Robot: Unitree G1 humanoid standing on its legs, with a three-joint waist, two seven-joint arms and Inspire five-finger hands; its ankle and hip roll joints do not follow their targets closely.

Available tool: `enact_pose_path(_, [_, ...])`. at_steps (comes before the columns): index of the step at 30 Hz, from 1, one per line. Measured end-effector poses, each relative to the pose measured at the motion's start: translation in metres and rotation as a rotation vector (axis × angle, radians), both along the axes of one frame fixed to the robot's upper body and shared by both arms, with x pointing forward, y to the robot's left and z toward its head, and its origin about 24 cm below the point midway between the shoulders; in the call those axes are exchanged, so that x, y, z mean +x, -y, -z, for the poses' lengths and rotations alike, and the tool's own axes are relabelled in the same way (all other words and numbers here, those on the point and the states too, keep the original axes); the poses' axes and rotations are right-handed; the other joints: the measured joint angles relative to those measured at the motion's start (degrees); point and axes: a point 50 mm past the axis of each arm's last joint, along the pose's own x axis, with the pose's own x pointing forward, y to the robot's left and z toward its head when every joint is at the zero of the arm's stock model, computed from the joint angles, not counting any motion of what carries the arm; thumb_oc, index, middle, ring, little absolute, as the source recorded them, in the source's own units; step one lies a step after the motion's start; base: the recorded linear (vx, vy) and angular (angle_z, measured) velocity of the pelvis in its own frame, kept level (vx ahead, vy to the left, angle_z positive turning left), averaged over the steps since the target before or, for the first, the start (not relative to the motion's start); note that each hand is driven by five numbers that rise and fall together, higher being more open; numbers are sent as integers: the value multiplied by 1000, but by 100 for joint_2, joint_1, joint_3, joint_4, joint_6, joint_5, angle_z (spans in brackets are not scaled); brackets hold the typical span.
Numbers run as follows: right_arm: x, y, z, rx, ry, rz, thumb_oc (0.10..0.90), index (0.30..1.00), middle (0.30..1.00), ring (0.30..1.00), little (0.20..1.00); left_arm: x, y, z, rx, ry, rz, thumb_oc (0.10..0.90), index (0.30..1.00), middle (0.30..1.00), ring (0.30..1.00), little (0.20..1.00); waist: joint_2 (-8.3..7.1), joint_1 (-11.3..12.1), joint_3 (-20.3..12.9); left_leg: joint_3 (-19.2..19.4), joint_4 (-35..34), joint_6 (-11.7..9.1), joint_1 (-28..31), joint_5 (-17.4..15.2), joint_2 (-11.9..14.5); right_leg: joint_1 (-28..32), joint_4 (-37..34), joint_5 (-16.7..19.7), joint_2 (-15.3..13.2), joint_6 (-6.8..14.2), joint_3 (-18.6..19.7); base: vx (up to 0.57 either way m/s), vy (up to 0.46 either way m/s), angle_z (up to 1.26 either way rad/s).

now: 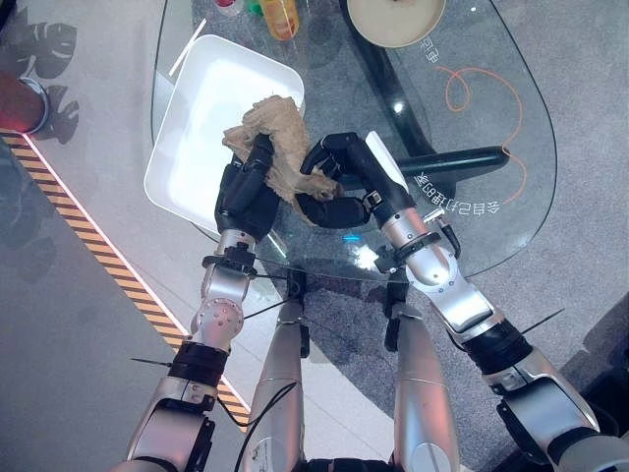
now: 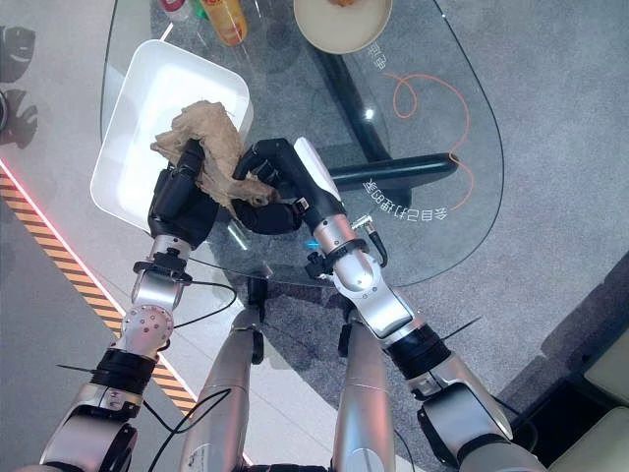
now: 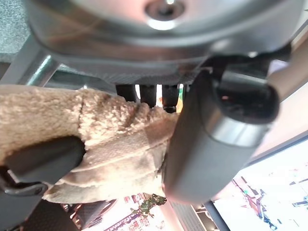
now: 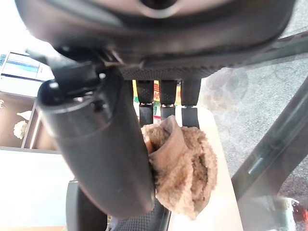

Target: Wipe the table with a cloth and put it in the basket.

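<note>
— Where the two arms meet over the near edge of the glass, what is held?

— A crumpled tan fleecy cloth. The dark left hand has its fingers curled up into the cloth's left side, and the dark right hand has its fingers hooked over the right end; the right wrist view shows a wad of it pinched between thumb and fingers. Both hands are clamped on it.

— Which way does it run?

— Its long axis slants from the near right, at the right hand, to the far left, where a bunched end lies over the rim of the white rectangular plastic basket. So it is partly over the basket, partly above the glass.

— And the surface?

— A rounded clear glass tabletop on a dark base, with the basket on its left part. Farther back stand an orange bottle and a round beige bowl. Grey speckled floor lies around, with a yellow-and-black striped strip at the left.
</note>
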Motion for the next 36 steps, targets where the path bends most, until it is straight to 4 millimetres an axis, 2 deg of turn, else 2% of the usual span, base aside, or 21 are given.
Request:
enact_pose_path(1, [0, 0, 0, 0, 0, 0, 100, 300, 300, 300, 200, 0, 0, 0, 0, 0, 0, 100, 300, 300, 300, 200, 0, 0, 0, 0, 1, 0, 0, 0, 0, 0, 1, 0, 0, 0, 0, 0, 0, 0])
enact_pose_path(2, [0, 0, 0, 0, 0, 1, 407, 564, 564, 564, 507, 0, 0, 0, 0, 0, 0, 100, 300, 300, 300, 200, 0, 1, 0, 0, 1, 0, 0, 0, 0, 0, 2, 0, 0, 0, 0, 0, 0, 0])
enact_pose_path(3, [0, 0, 0, 1, 0, 1, 630, 754, 754, 754, 730, 0, 0, 0, 0, 0, 0, 100, 300, 300, 300, 200, 0, 1, 0, 0, 1, 0, 0, 0, 0, 0, 2, 0, 0, 0, 0, 0, 0, 0])
enact_pose_path(4, [0, 0, 0, 1, 0, 1, 800, 900, 900, 900, 900, 0, 0, 0, -1, 1, -2, 100, 300, 300, 300, 200, 0, 1, 0, 0, 0, 0, 0, 0, 0, 0, 1, 0, 0, 0, 0, 0, 0, 0])
enact_pose_path(15, [-1, -3, 1, 8, -5, -11, 800, 900, 900, 900, 900, 0, 1, 0, -23, -3, -33, 100, 300, 300, 300, 200, 0, 0, 0, 0, -2, 0, 1, 0, 0, 0, 1, -1, 0, 0, 0, 0, 0, 0])
enact_pose_path(27, [-2, -8, 2, 18, -13, -23, 800, 900, 900, 900, 900, 0, 9, 3, -120, -53, -119, 100, 300, 300, 300, 200, -2, 7, 1, -4, 1, 0, 4, 0, 0, -1, 18, -6, 0, 4, -1, 0, 0, 0])
enact_pose_path(36, [-2, -11, 2, 26, -14, -29, 800, 900, 900, 900, 900, -1, 6, 3, -162, -94, -196, 100, 300, 300, 300, 200, -2, 9, 1, -4, 2, -1, 7, 0, 0, -2, 29, -11, 0, 5, -1, 0, 0, 0])
